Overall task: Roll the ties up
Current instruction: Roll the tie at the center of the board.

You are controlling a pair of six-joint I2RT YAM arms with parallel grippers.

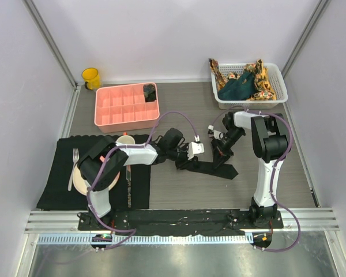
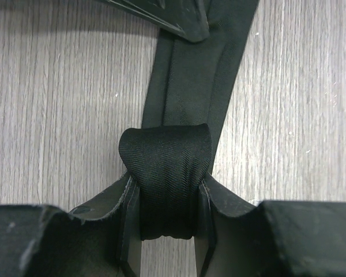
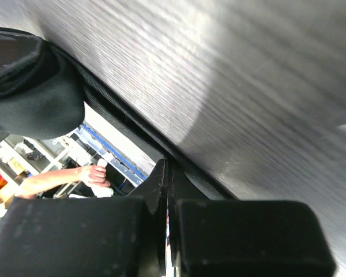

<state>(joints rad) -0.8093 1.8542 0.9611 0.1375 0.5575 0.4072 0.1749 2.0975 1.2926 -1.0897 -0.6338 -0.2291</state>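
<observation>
Pink tray [image 1: 98, 112] and white basket [image 1: 251, 104] wall the far side; tabletop [image 1: 187, 104] open between.

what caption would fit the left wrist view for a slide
Left gripper clamps the rolled end of the black tie, its unrolled length stretching away across the wood-grain table.

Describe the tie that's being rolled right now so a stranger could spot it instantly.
On the wooden table, in front of the pink tray, lies the black tie, one end rolled inside the left gripper. It is plain and stretched out, unlike the teal tie and orange-patterned ties heaped in the white basket.
</observation>
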